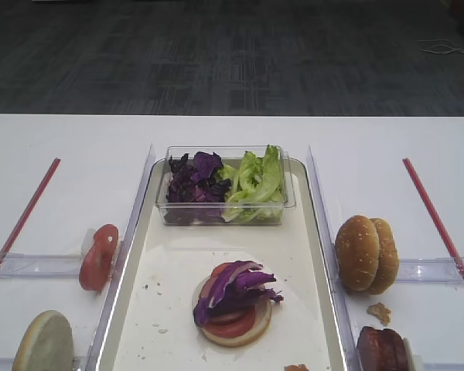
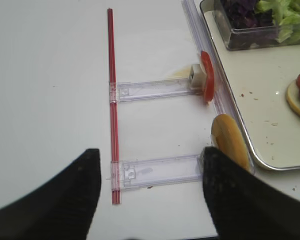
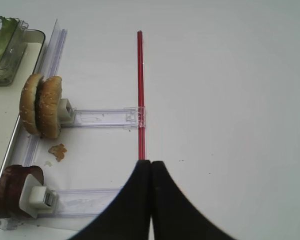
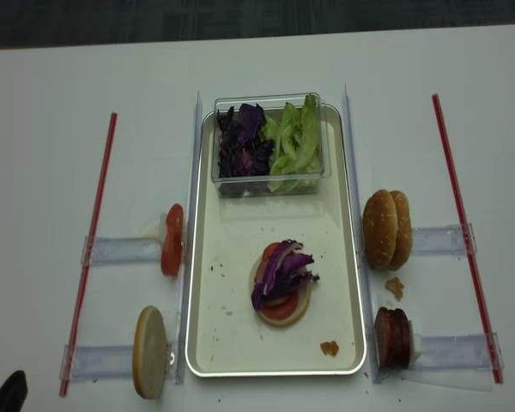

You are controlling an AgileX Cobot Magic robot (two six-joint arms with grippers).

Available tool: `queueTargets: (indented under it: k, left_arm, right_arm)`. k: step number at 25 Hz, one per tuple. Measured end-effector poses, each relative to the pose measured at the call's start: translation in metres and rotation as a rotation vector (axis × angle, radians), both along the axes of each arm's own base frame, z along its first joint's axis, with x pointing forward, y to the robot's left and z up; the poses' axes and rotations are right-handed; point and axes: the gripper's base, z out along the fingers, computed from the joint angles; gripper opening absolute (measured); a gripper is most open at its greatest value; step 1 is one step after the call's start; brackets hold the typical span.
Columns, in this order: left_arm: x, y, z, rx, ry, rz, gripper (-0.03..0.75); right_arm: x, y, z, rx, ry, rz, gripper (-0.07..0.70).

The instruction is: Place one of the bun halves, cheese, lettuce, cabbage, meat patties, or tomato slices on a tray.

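On the cream tray (image 1: pixel 170 270) lies a stack of a bun half (image 1: pixel 241 338), a tomato slice (image 1: pixel 232 325) and purple cabbage (image 1: pixel 236 287) on top. Left of the tray, another tomato slice (image 2: pixel 206 75) and a bun half (image 2: pixel 230 142) stand upright in clear holders. On the right stand two bun halves (image 3: pixel 40 105) and the meat patties (image 3: pixel 12 190). My left gripper (image 2: pixel 151 152) is open and empty above the near left holder, its right finger beside the bun half. My right gripper (image 3: pixel 150 162) is shut and empty, over the table right of the patties.
A clear plastic box (image 1: pixel 216 212) at the tray's far end holds lettuce (image 1: pixel 255 182) and more cabbage (image 1: pixel 193 182). Red strips (image 1: pixel 23 220) (image 1: pixel 437 220) run along both outer sides. A crumb (image 1: pixel 380 312) lies near the patties.
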Motion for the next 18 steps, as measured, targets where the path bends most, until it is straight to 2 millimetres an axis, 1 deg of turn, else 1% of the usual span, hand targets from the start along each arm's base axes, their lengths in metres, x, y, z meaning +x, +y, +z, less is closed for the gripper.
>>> queueTargets:
  k: [18]
  left_arm:
    - [0.0000, 0.0006, 0.0000, 0.006, 0.000, 0.004, 0.416]
  right_arm:
    - [0.0000, 0.0002, 0.0000, 0.003, 0.000, 0.000, 0.013]
